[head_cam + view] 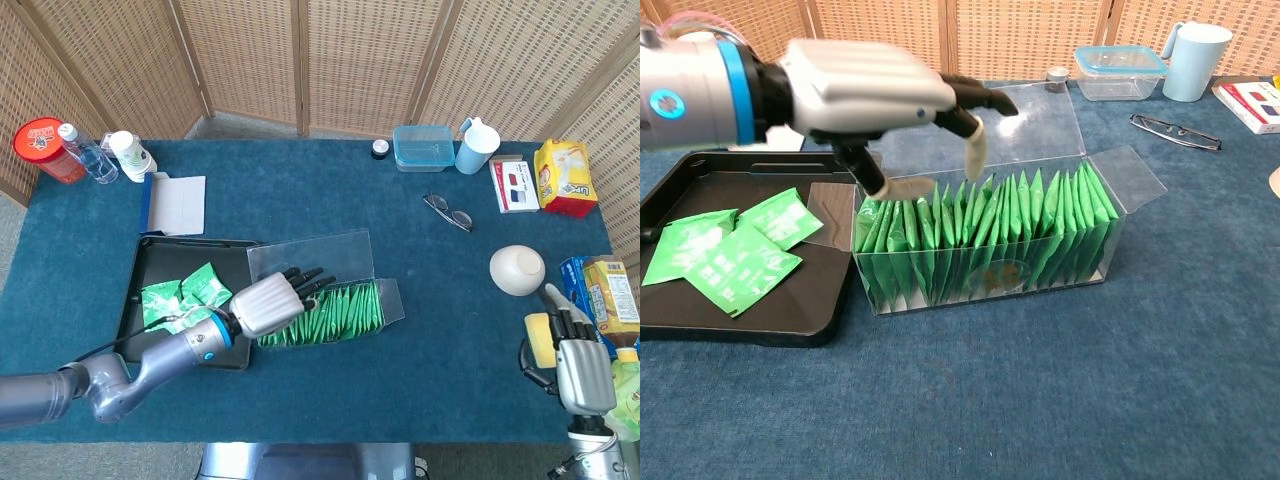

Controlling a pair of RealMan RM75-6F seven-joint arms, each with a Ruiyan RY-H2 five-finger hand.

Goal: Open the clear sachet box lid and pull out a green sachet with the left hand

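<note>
Left hand [865,95] above sachets [980,235] in box [1110,235], tray [750,325] left

Left robot hand [875,100] reaches forward, fingers spread, empty — right robot hand [583,370] stays raised.
</note>
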